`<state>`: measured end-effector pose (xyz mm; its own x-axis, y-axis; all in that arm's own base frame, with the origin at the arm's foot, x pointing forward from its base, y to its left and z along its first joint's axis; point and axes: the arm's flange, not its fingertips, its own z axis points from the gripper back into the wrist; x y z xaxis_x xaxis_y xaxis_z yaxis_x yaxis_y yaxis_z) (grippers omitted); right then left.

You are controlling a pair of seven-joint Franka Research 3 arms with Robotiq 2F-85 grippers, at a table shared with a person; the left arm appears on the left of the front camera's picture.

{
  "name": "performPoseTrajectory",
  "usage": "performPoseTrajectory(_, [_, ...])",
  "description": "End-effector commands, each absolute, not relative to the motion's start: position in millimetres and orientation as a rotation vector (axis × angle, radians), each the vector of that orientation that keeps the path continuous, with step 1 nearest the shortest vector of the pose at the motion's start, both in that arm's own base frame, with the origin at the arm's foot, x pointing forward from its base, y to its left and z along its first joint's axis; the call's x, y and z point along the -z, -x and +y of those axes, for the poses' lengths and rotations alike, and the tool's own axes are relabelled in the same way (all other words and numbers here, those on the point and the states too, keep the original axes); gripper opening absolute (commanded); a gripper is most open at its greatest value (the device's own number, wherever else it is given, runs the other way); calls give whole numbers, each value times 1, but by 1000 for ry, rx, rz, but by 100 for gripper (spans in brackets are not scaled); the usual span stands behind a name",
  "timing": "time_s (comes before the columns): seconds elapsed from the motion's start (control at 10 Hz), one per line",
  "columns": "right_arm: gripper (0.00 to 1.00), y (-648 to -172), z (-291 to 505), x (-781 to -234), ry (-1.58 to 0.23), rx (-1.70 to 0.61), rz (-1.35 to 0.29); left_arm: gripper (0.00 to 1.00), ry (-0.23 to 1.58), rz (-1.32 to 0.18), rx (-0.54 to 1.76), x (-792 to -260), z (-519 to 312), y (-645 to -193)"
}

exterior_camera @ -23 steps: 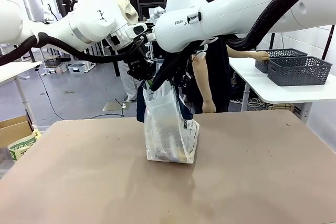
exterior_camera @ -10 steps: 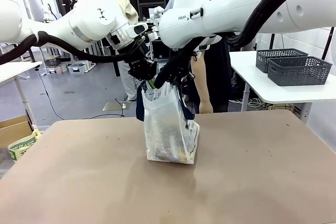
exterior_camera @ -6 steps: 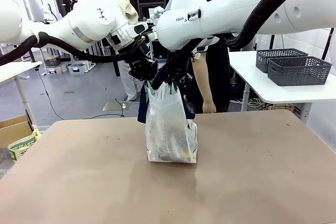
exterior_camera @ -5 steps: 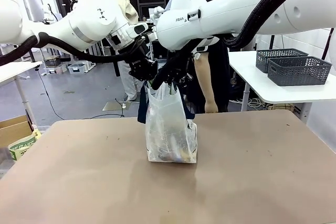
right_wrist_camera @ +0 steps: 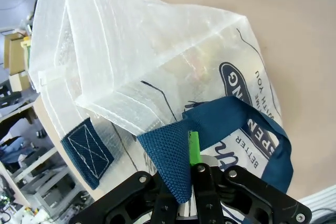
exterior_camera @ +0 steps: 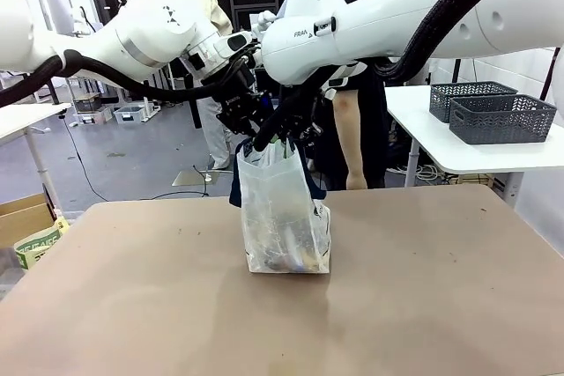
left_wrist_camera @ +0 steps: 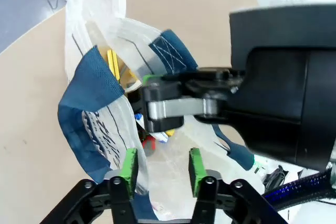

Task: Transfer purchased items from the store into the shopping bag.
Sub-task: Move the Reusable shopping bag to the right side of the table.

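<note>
Workshop floor and shelving lie beyond a broad brown table (exterior_camera: pixel 441 305); a white side table (exterior_camera: pixel 493 158) well off to the right of both jaws carries the dark grey baskets (exterior_camera: pixel 502 118); a person (exterior_camera: pixel 361 121) stands just beyond the jaws at the far edge.

Both arms meet over the shopping bag (exterior_camera: pixel 282 209), which stands on the table directly below the jaws; the purchased items (exterior_camera: pixel 286 257) lie at its bottom, a yellow pack (left_wrist_camera: pixel 113 64) showing through the mouth.

Right gripper (right_wrist_camera: pixel 193 153) is clenched on a navy handle (right_wrist_camera: pixel 173 166); left gripper (left_wrist_camera: pixel 161 163) has its green pads parted with nothing pinched, the other handle (left_wrist_camera: pixel 86 87) hanging loose just outside one pad and bag film beneath the gap.

Risks, as I judge them: the bag is held by one handle, so a sideways pull from the right arm could tip it and spill the goods; the left jaws, if they close here, could catch film instead of strap; the two wrists sit nearly touching, so any twist may knock them together.

Room: bare table is wide on both sides of the jaws and toward the robot; the bag stands well in from every edge; above its mouth the space is crowded.
</note>
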<state>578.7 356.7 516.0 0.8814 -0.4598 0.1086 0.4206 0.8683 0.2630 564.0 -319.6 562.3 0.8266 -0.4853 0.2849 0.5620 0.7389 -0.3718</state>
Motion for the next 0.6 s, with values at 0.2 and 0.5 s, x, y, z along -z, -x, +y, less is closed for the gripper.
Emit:
performPoseTrajectory(0.2, [0, -582, 362, -514, -241, 480, -192, 100, 417, -102, 572, -562, -304, -538])
performPoseTrajectory(0.5, [0, -582, 362, -514, -243, 474, -195, 100, 406, -45, 577, -559, -305, -531])
